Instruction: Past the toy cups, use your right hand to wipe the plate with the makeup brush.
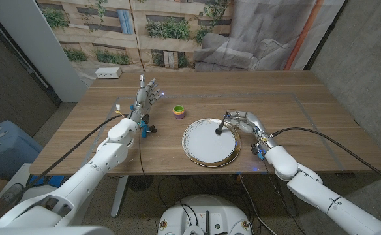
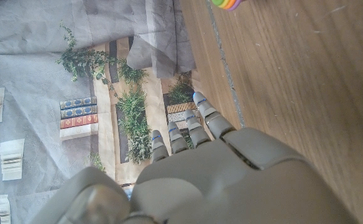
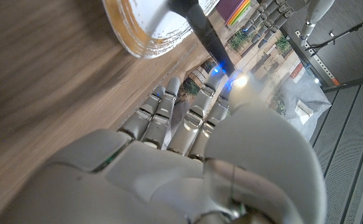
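On the wooden table [image 1: 295, 98], roughly mid-way across, sits the plate [image 1: 203, 151], white with a gold rim. The right hand [image 1: 244, 123] is at its far right edge, fingers curled around the makeup brush [image 1: 222, 125], pinching the dark handle so the tip angles down onto the white surface. From the right wrist view you can see the handle running out from between the fingers toward the plate rim, so the hold looks real, if a bit fingertip-y.

Just beyond the plate on the far left side are the toy cups [image 1: 177, 111], stacked in a colorful little pile. The left hand [image 1: 146, 94] is held level further left, fingers spread, holding nothing and well apart from everything.

What I'd worry about: that thin handle could twist or slip if the wipe presses too hard. Also, nothing pins the plate down, so a hard drag could shove it across the wood, maybe into the cups. A wide sweep toward that side could clip them too.
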Tool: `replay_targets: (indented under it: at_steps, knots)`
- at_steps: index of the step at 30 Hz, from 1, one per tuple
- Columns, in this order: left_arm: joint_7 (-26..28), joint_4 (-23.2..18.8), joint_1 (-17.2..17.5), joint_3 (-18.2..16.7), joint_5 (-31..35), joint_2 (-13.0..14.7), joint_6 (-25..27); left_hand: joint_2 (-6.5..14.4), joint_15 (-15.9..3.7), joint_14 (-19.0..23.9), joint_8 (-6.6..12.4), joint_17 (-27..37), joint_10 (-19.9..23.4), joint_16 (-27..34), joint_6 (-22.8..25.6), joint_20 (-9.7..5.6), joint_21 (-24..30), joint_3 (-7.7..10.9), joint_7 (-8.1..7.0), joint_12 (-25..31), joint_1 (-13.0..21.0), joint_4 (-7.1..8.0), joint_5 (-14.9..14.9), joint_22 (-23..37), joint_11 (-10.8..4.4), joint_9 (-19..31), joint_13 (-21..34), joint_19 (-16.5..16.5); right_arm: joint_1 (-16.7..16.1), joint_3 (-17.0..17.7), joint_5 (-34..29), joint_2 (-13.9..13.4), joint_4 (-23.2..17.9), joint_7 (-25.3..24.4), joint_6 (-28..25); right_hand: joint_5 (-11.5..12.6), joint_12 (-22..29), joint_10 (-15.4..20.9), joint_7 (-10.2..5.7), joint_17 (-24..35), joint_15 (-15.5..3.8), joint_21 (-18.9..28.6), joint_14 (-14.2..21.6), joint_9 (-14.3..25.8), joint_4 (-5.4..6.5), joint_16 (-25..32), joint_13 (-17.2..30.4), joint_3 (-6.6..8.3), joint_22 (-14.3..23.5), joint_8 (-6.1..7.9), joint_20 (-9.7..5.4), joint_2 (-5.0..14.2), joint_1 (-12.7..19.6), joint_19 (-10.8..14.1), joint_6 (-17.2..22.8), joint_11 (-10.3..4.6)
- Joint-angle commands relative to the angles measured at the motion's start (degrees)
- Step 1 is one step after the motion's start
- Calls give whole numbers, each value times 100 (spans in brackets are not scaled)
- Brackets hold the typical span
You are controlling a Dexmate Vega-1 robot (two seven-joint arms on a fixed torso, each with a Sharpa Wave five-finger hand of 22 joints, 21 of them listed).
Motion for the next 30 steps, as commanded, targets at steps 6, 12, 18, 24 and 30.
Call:
replay_targets:
  at_steps: [6,12,18,24,30]
  knots:
    - [-1,4,-1,0,0,-1,1,82,-81,44,20,10,23,19,-14,-5,38,-10,-48,42,-8,40,21,27,-44,14,17,45,265,-207,27,170,220,287,176,43,-27,26,25,17,-909,15,38,28,8,-8,17,-14,26,22,-153,36,29,-2,56,-6]
    - [-1,5,-2,1,0,-2,1,83,-80,44,21,10,22,18,-14,-7,37,-9,-48,42,-7,40,21,27,-40,14,17,42,348,-290,73,253,283,380,180,45,-26,28,26,15,-908,16,36,28,10,-14,21,-15,26,18,-148,35,23,1,54,-5]
    - [-2,5,-2,0,0,-1,1,84,-82,49,21,10,21,21,-13,1,38,-9,-48,42,-7,40,21,27,-42,14,17,44,413,-360,57,293,342,452,236,47,-29,26,27,13,-908,15,39,28,14,-19,20,-13,26,15,-150,41,18,-2,54,-6]
    - [-2,4,-1,0,0,-1,1,84,-70,44,21,10,21,18,-13,3,38,-9,-48,41,-8,40,21,27,-45,14,17,44,468,-419,53,355,394,487,263,49,-33,23,27,15,-911,16,40,28,12,-19,19,-14,26,12,-150,41,19,0,53,-6]
    - [-1,4,-1,0,0,-1,2,84,-76,41,21,10,20,17,-13,-1,38,-9,-48,41,-8,40,21,27,-39,14,17,44,514,-469,54,404,443,525,291,49,-34,23,26,17,-905,16,47,28,16,-17,21,-18,26,10,-151,41,11,-1,54,-5]
